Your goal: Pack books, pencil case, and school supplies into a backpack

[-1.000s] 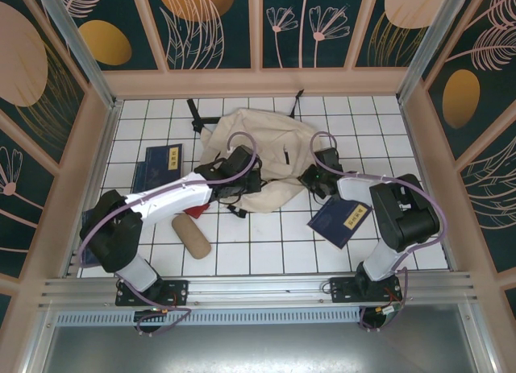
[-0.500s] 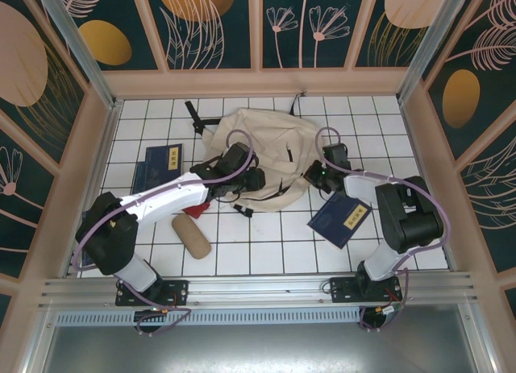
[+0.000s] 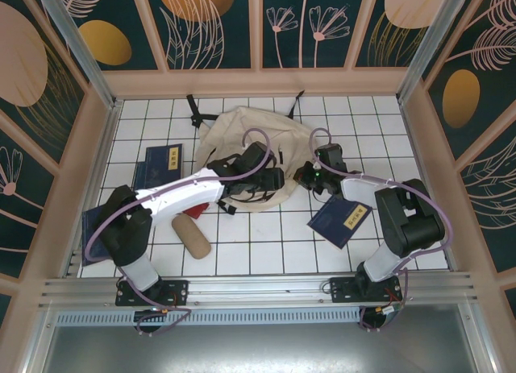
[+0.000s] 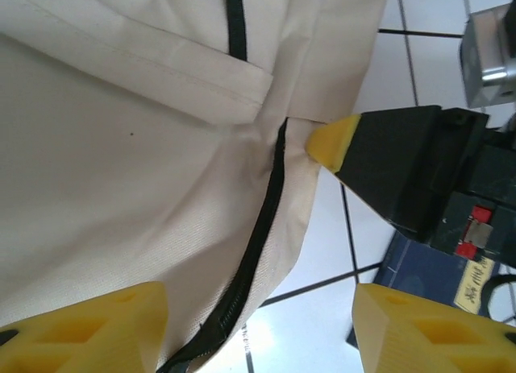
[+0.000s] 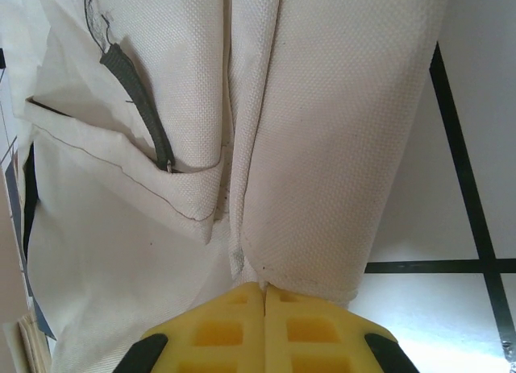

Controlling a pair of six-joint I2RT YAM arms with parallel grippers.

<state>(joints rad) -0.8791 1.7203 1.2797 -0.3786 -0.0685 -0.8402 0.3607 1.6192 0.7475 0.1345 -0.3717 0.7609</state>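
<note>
The beige backpack [image 3: 242,139] lies crumpled at mid-table, and its black zipper [image 4: 258,228] runs down the left wrist view. My left gripper [image 3: 272,180] [image 4: 258,333] hovers open over the backpack's near right edge, with nothing between its fingers. My right gripper [image 3: 304,176] [image 5: 264,296] is shut on a fold of the backpack's fabric [image 5: 322,147], and its yellow tip [image 4: 332,141] shows pinching the cloth. One navy book [image 3: 160,164] lies at the left, another [image 3: 340,221] [image 4: 419,268] near the right arm. The tan pencil case [image 3: 191,235] lies in front. A red square [image 3: 197,209] peeks out from under my left arm.
Black straps [image 3: 193,111] trail behind the backpack toward the back wall. A dark blue flat item [image 3: 90,225] lies by the left wall, partly under my left arm. Wooden walls close in the white tiled floor [image 3: 266,244] on three sides.
My left gripper has opened, let go of the backpack fabric and slid right. The backpack still reaches over the same front tiles. The right gripper stays shut on it and has shifted slightly left.
</note>
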